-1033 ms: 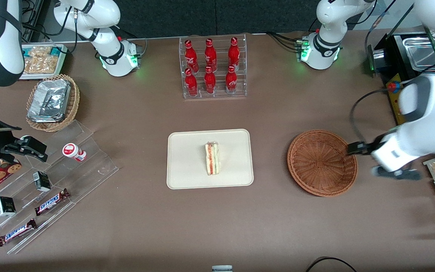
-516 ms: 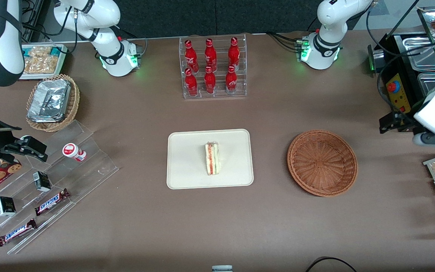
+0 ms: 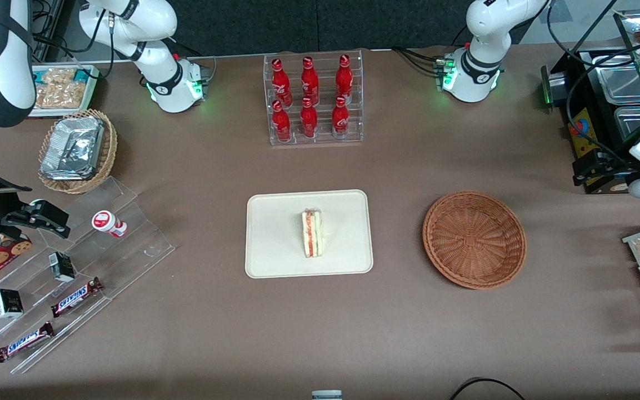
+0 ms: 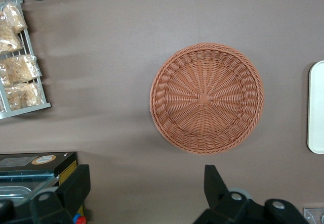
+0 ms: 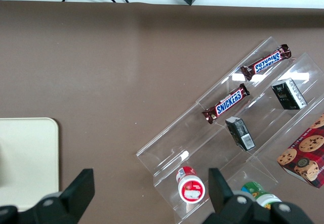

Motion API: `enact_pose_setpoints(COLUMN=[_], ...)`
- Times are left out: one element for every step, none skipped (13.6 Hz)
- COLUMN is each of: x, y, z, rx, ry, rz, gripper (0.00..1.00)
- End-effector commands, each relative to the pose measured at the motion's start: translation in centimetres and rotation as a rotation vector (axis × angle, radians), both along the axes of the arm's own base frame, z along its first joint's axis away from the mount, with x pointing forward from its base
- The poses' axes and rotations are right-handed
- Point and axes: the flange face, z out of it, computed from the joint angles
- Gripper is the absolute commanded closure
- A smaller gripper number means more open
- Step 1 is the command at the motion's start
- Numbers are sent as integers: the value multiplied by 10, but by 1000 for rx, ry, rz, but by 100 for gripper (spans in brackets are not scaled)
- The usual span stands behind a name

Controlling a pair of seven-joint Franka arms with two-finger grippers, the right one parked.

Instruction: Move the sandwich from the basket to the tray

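Front view: the sandwich (image 3: 312,233) is shown lying on the tray (image 3: 275,261); the basket (image 3: 474,239) is seen beside it, the gripper (image 3: 598,169) raised toward the working arm's end. Left wrist view: the gripper (image 4: 144,191) is seen with fingers (image 4: 76,186) spread apart, holding nothing.

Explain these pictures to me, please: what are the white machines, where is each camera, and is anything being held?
The white machines are two robot arms bolted to a brown table. One picture looks down at the table from the front; the other two come from cameras on the arms' wrists.

On the table, the small triangular white-bread sandwich lies on the flat cream rectangular plastic tray. Toward the working arm's end sits the round reddish-brown wicker basket, with nothing in it. Farther from the front camera stands a clear rack of red bottles.

The working arm's gripper hangs off to the side of the basket, near a black machine, its jaws open and holding nothing. Its wrist camera looks down on the basket.
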Motion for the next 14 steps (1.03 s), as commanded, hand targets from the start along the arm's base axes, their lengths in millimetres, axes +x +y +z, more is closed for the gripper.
enact_pose_setpoints(x=[-6, -6, -6, -6, -6, -6, -7, -8, -9, -9, -9, -10, -12, -13], y=[-1, -2, -4, -3, -4, -4, -5, -6, -7, -8, -8, -7, -11, -18], z=[8, 8, 8, 8, 8, 8, 9, 11, 14, 14, 14, 15, 18, 20], rx=[-4, -5, -4, -4, -4, -4, -4, -6, -23, -28, -28, -26, -28, -29], ry=[1, 0, 0, 0, 0, 0, 0, -3, -9, -9, -8, -6, -11, -14], rz=[0, -1, -4, -3, -3, -1, -3, -1, 1, 2, 2, 2, -3, -15], gripper=[1, 1, 1, 1, 0, 0, 0, 0, 0, 0, 0, 0, 0, 0])
